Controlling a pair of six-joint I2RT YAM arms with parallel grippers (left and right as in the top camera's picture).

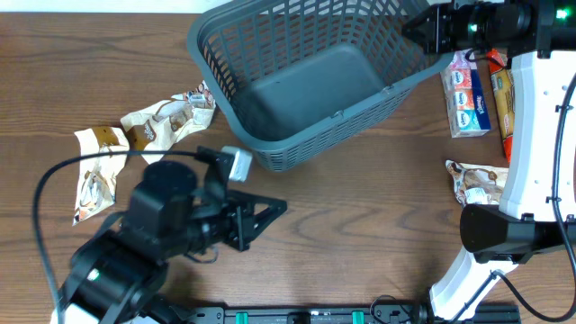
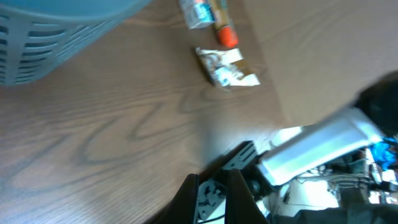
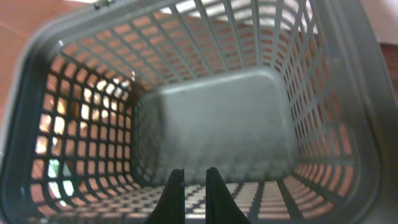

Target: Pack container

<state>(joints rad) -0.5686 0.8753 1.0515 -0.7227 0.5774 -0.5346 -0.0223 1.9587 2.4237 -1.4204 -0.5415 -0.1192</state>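
The container (image 1: 270, 135) is a large grey-teal lattice basket at the back middle of the table, and nothing lies in it. It fills the right wrist view (image 3: 211, 118) and shows at the top left of the left wrist view (image 2: 43, 43). My right gripper (image 1: 421, 31) is over the basket's right rim, its fingers (image 3: 191, 180) close together above the inner wall with nothing between them. My left gripper (image 1: 274, 210) hovers over bare table in front of the basket, fingers (image 2: 212, 190) together and empty.
Two brown-and-white packets (image 1: 166, 115) (image 1: 97, 171) lie left of the basket. On the right lie a blue-and-white packet (image 1: 468, 94), an orange packet (image 1: 501, 99) and a brown-and-white packet (image 1: 477, 180), the last also in the left wrist view (image 2: 225, 67). The right arm's white forearm reaches along the right edge.
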